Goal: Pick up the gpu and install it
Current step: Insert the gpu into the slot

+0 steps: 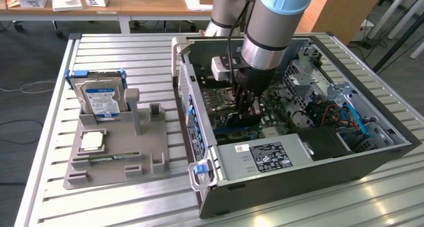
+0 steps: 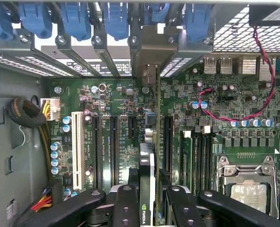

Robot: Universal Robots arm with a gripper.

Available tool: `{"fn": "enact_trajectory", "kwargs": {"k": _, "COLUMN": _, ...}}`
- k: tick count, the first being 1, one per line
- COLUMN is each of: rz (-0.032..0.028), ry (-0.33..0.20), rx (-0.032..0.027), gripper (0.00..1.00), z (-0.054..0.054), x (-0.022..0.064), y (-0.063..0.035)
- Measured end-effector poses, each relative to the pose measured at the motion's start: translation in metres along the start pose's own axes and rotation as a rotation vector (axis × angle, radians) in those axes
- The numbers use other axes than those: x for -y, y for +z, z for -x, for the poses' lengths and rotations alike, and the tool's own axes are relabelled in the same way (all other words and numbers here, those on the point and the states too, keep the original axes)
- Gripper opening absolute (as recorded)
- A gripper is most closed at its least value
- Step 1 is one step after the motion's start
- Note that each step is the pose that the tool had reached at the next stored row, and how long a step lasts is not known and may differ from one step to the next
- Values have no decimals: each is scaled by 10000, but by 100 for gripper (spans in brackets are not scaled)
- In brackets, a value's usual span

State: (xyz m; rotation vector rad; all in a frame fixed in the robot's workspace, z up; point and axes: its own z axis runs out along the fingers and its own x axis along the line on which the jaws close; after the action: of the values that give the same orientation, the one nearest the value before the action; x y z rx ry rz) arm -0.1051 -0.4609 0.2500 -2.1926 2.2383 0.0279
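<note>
Slatted table (image 1: 119,207) carries an open case (image 1: 298,180). We see the tool (image 2: 149,203) inside it, clamped on the gpu (image 2: 147,165), edge-on over the motherboard (image 2: 125,94) slots.

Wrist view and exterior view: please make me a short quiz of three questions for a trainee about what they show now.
1. True or false: the gripper holds the gpu inside the computer case.
2. Where does the hard drive stand? A) upright in the grey holder beside the case; B) inside the case; C) in the gripper.
3. What colour are the clips at the case's card brackets?
Key: 1 true; 2 A; 3 blue.
</note>
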Motion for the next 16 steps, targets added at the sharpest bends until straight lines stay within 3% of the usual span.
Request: {"fn": "enact_trajectory", "kwargs": {"k": 16, "rz": 2, "ry": -80, "rx": -1, "gripper": 27, "z": 0, "x": 0, "y": 0}}
